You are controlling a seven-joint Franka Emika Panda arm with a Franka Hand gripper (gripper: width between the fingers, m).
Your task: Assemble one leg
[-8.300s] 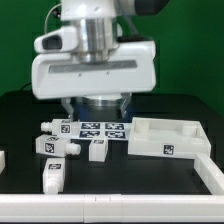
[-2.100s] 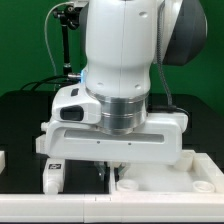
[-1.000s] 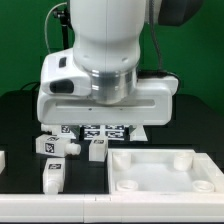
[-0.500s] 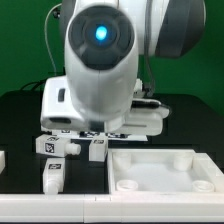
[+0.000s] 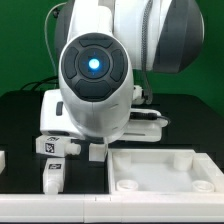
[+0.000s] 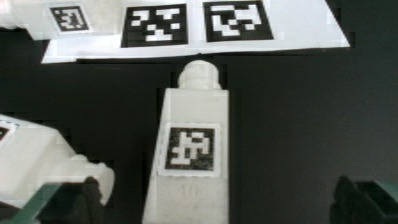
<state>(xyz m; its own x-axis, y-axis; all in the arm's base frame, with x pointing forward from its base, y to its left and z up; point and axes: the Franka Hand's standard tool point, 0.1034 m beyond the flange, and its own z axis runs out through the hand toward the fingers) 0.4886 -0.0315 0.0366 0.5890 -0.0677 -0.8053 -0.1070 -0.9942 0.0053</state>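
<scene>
Reading from the exterior view's left, you first meet a sliver of white part (image 5: 3, 158) cut off by the frame; I cannot tell what it is. Next, on the black counter (image 5: 20, 120), lie three loose table legs: the far leg (image 5: 50, 145) with its tags showing, the near leg (image 5: 52, 177) in front of it, and the middle leg (image 5: 96, 151) half tucked under the arm (image 5: 95, 75). The arm blocks most of the scene and hides the tool from this side. On the exterior view's right sits the square tabletop (image 5: 165, 170), flat on the counter and apart from the legs, with nothing standing in it.

In the wrist view, one centred leg (image 6: 192, 130) lies lengthwise below the camera, its rounded tip just short of the marker board (image 6: 285, 42). A neighbouring leg (image 6: 45, 165) lies just beside it. The tool (image 6: 214, 205) is spread wide, with a dark fingertip (image 6: 63, 205) showing on each side of the centred leg, and it has hold of nothing. How far above the counter it hangs I cannot tell.

My judgement is that you have already pushed the tabletop into the frame's corner, but no leg is picked up and none is in the tabletop. Closing on the centred leg, carrying it to a corner and screwing it in are all left to do.
</scene>
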